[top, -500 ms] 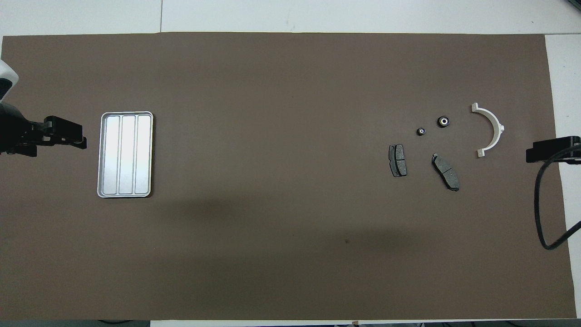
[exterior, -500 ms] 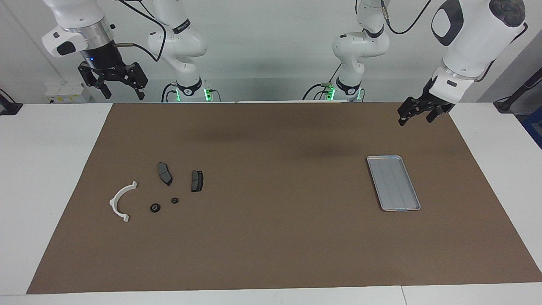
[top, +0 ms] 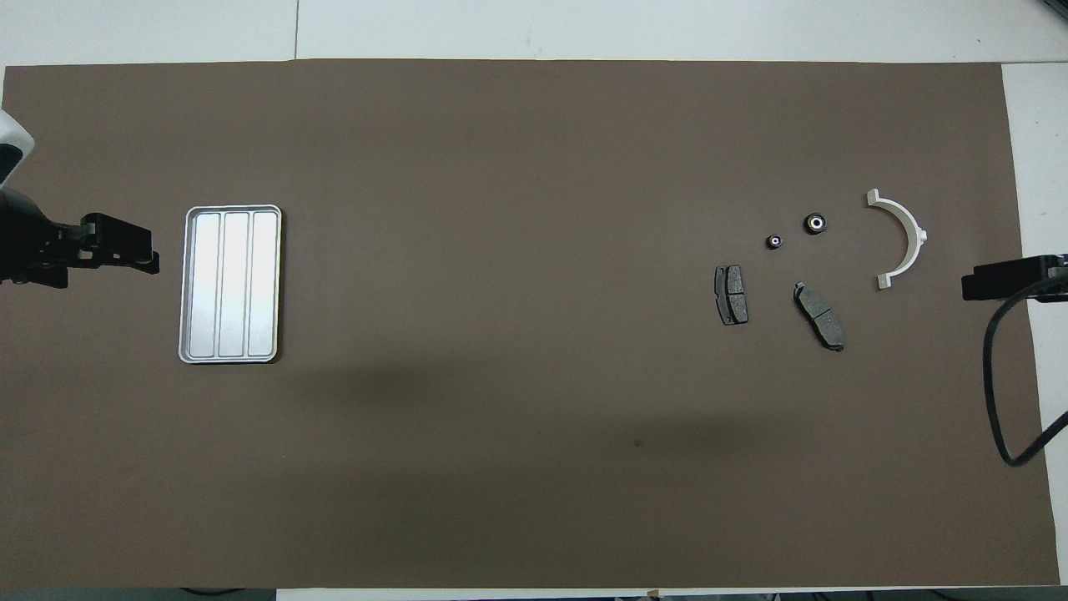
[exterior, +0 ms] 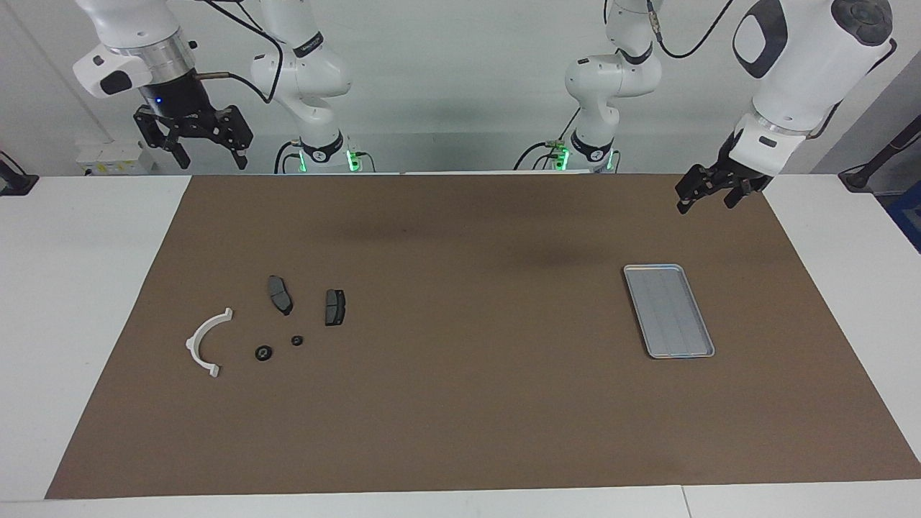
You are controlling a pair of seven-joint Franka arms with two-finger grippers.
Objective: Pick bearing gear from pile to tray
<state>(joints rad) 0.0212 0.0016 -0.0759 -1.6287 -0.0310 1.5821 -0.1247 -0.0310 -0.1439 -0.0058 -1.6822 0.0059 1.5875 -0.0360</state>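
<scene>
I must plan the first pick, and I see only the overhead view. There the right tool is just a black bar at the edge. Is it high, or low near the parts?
Observer: High. In the facing view the right tool hangs well above the table at the right arm's end, touching nothing in the pile.
Operator: Are its fingers open?
Observer: Yes, they are spread apart, with nothing between them.
Operator: And the left tool?
Observer: The left tool hangs high too, open and empty.
</scene>
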